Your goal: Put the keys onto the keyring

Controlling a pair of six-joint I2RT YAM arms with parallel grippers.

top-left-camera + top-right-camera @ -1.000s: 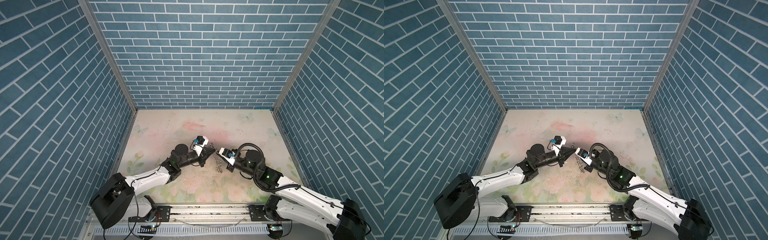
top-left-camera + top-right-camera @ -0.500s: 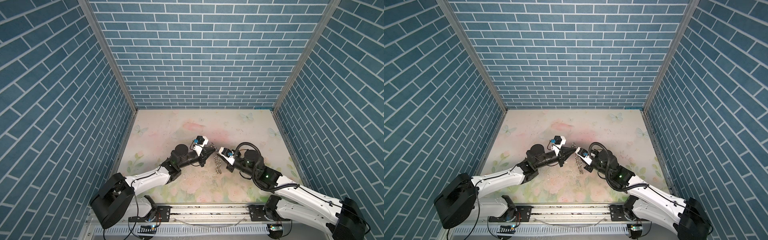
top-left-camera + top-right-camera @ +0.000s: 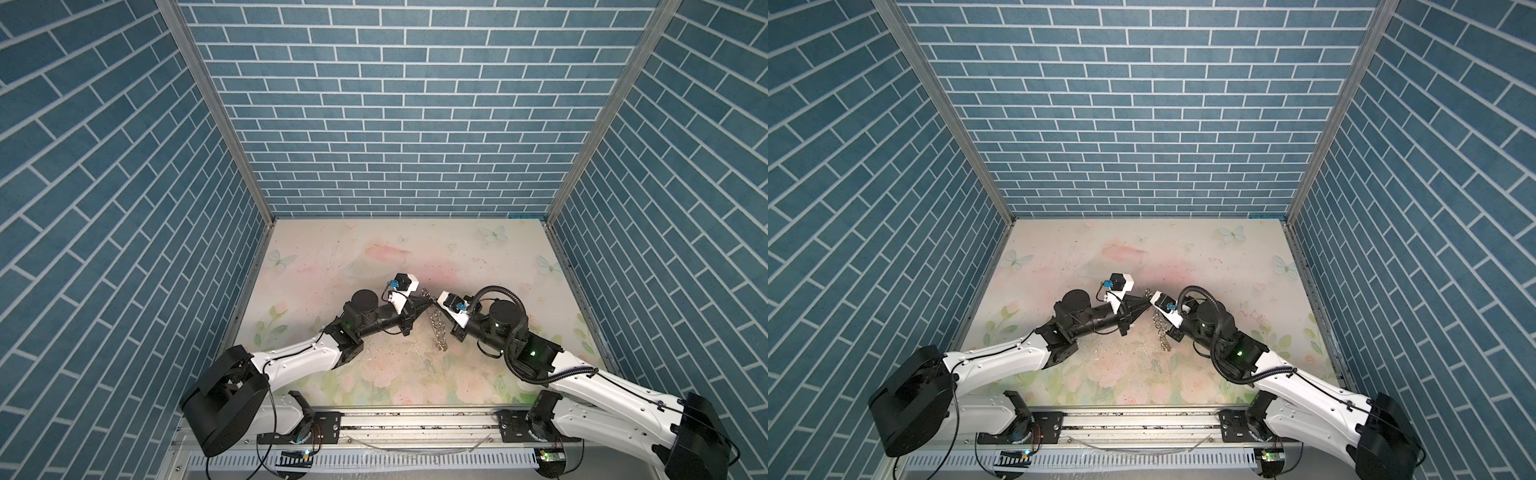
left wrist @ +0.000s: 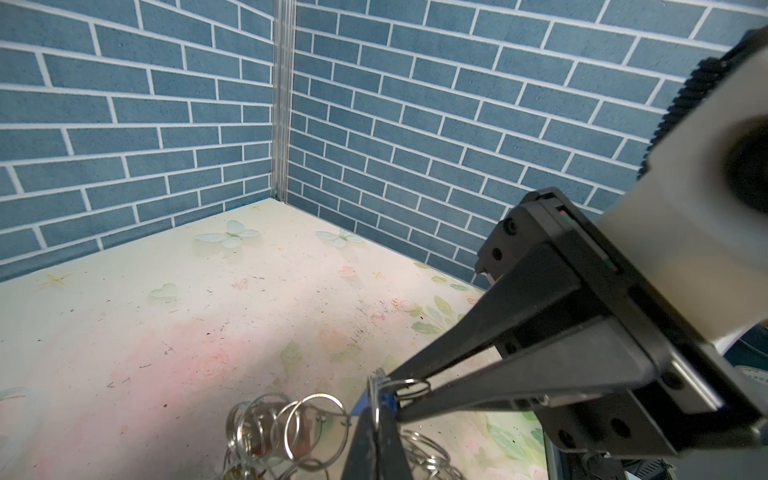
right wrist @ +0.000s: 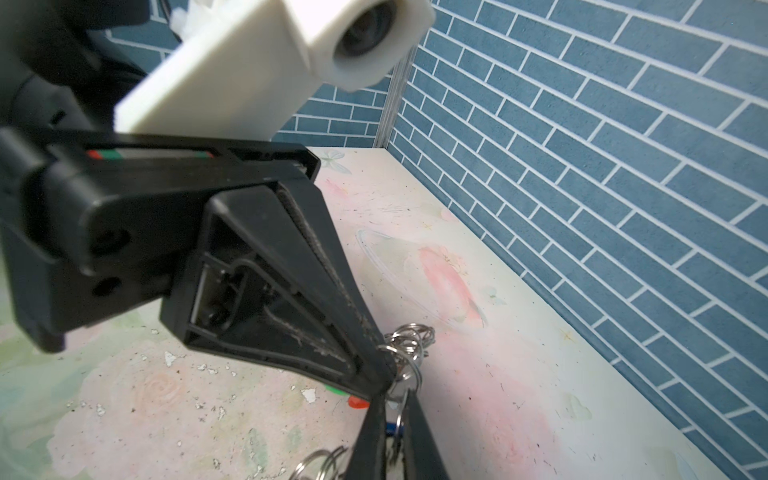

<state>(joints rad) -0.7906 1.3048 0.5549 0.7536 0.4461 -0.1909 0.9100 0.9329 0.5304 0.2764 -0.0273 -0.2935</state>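
Standing here, I can find no word, number, brand or sign that reads clearly anywhere, neither on the blue brick-patterned walls (image 3: pixel 374 124), nor on the pale flower-and-butterfly printed tabletop (image 3: pixel 374 257), nor on the white plastic arm casings (image 3: pixel 299 365). In the left wrist view a pale bluish label (image 4: pixel 688 384) carries a row of tiny print, too small and blurred to make out.

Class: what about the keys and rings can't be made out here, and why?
- Blue key tag, left wrist view: mostly behind fingers of the left gripper.
- Red tag, right wrist view: mostly behind that gripper.
- Split rings, both top views: too small to count.
- Same rings, left wrist view: cut by bottom edge.
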